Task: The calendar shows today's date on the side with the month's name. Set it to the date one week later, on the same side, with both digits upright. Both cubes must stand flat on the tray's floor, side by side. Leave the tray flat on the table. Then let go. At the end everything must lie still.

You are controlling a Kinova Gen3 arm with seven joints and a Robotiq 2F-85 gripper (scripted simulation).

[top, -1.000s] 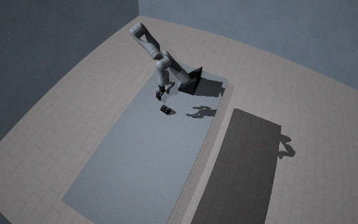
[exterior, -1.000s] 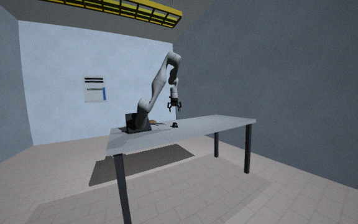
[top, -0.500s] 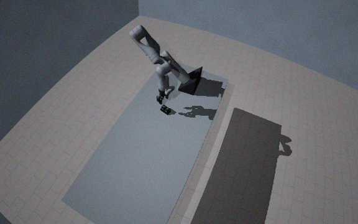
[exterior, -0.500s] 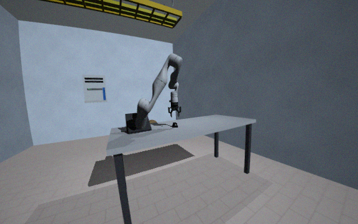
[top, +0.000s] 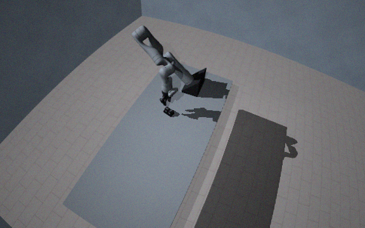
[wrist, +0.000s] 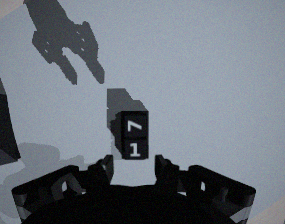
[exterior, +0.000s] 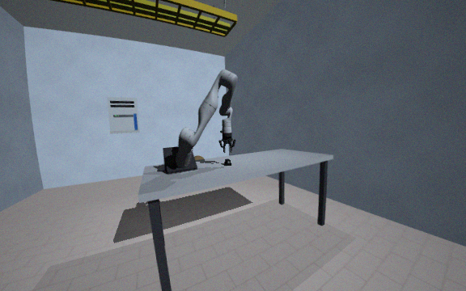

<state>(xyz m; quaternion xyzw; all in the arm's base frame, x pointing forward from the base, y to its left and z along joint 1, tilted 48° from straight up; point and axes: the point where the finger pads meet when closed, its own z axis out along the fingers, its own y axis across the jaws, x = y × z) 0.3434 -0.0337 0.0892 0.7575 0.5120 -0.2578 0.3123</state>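
Calendar (wrist: 134, 135): small dark tray with two dark cubes side by side, sitting flat on the grey surface (top: 144, 152) near the arm's base end. Wrist view shows white digits on the cubes' upper faces, a 7 (wrist: 133, 124) and a 1 (wrist: 134, 149). Month name not readable. Nothing touches it.
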